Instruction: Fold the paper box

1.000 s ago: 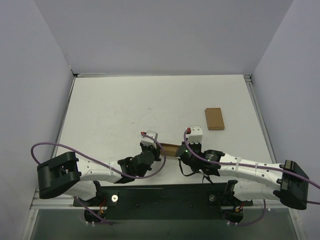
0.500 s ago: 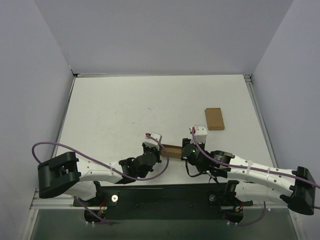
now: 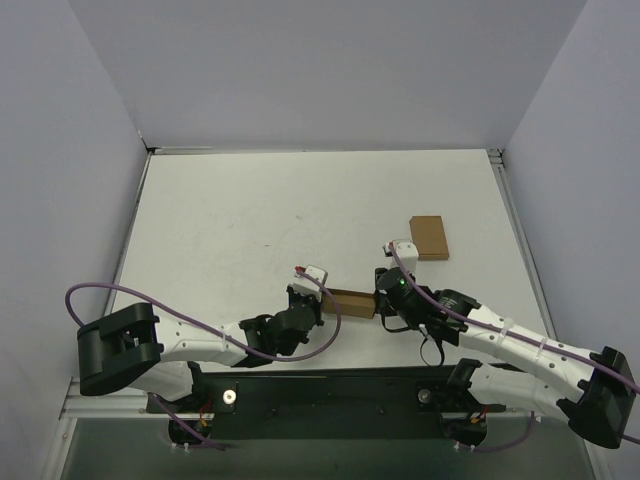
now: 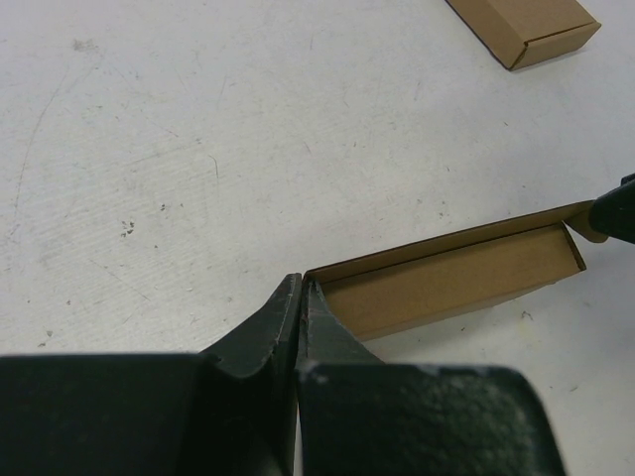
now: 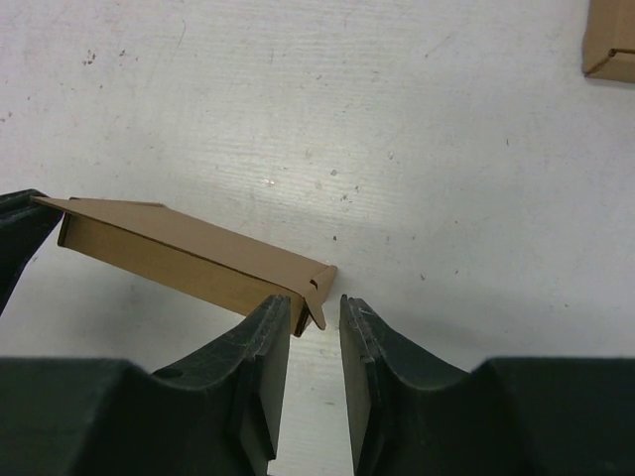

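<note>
The paper box (image 3: 350, 300), a long flat brown kraft piece, lies between my two grippers near the table's front edge. In the left wrist view the box (image 4: 446, 283) shows an open long side, and my left gripper (image 4: 300, 283) is shut on its near left corner. In the right wrist view my right gripper (image 5: 316, 302) is open. The box's (image 5: 169, 248) small end tab sits between its fingers, against the left finger. From above, the left gripper (image 3: 318, 298) and right gripper (image 3: 383, 300) are at opposite ends of the box.
A wider plain brown cardboard rectangle (image 3: 429, 238) lies behind and to the right of the right gripper. It also shows in the left wrist view (image 4: 521, 25) and the right wrist view (image 5: 610, 40). Grey walls enclose the white table (image 3: 250, 220).
Both grippers and the box between them have shifted slightly to the right. The right arm has stretched out further and its wrist now points more to the left.
</note>
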`<state>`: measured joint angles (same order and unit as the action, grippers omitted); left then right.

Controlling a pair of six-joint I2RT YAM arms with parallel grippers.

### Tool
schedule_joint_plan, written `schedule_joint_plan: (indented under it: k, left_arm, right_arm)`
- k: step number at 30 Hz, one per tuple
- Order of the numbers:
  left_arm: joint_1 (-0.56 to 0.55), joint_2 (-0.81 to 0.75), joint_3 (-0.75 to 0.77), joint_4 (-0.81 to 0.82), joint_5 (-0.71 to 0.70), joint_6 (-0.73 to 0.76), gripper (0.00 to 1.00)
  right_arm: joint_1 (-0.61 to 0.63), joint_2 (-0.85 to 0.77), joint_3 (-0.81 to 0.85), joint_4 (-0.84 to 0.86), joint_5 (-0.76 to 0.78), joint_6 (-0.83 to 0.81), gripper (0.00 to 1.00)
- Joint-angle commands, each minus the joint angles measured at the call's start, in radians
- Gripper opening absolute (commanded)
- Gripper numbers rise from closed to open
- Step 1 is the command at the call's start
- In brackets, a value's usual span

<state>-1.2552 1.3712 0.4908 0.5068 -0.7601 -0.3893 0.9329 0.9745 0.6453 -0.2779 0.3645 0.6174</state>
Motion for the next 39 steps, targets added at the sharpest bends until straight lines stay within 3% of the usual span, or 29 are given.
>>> schedule_joint_plan:
  k: [1, 6, 15, 17, 21, 22, 25, 28, 33, 37, 39]
  left_arm:
    - [-0.01, 0.023, 0.003, -0.128, 0.042, 0.01, 0.0]
    - [-0.009, 0.019, 0.002, -0.129, 0.042, 0.009, 0.0]
    - [-0.01, -0.009, 0.005, -0.132, 0.048, 0.01, 0.0]
    - [-0.009, -0.014, 0.011, -0.142, 0.056, 0.01, 0.0]
    - [-0.009, -0.059, 0.023, -0.165, 0.071, 0.009, 0.23]
    - [-0.01, -0.07, 0.023, -0.165, 0.08, 0.009, 0.38]
    - [-0.007, -0.13, 0.02, -0.169, 0.091, 0.013, 0.61]
    - [-0.004, -0.194, 0.025, -0.183, 0.113, 0.03, 0.71]
    - [0.075, -0.309, 0.037, -0.255, 0.252, 0.056, 0.72]
    - [0.209, -0.356, 0.061, -0.355, 0.49, 0.053, 0.63]
    - [0.246, -0.363, 0.094, -0.428, 0.516, 0.062, 0.59]
  right_arm:
    - [-0.009, 0.012, 0.01, 0.026, -0.068, -0.082, 0.27]
    - [-0.016, 0.038, 0.007, 0.029, -0.073, -0.087, 0.23]
    - [-0.016, 0.069, 0.011, 0.026, -0.061, -0.128, 0.01]
    - [-0.014, 0.069, 0.011, 0.028, -0.061, -0.142, 0.0]
    - [-0.016, 0.058, 0.011, 0.028, -0.058, -0.188, 0.0]
    - [-0.016, 0.055, 0.011, 0.026, -0.056, -0.194, 0.0]
    - [-0.016, 0.049, 0.01, 0.028, -0.059, -0.22, 0.0]
    - [-0.016, 0.047, 0.013, 0.029, -0.067, -0.229, 0.0]
    - [-0.016, 0.049, 0.019, 0.031, -0.082, -0.232, 0.0]
    - [-0.016, 0.047, 0.02, 0.031, -0.087, -0.235, 0.0]
    - [-0.017, 0.049, 0.022, 0.032, -0.09, -0.237, 0.0]
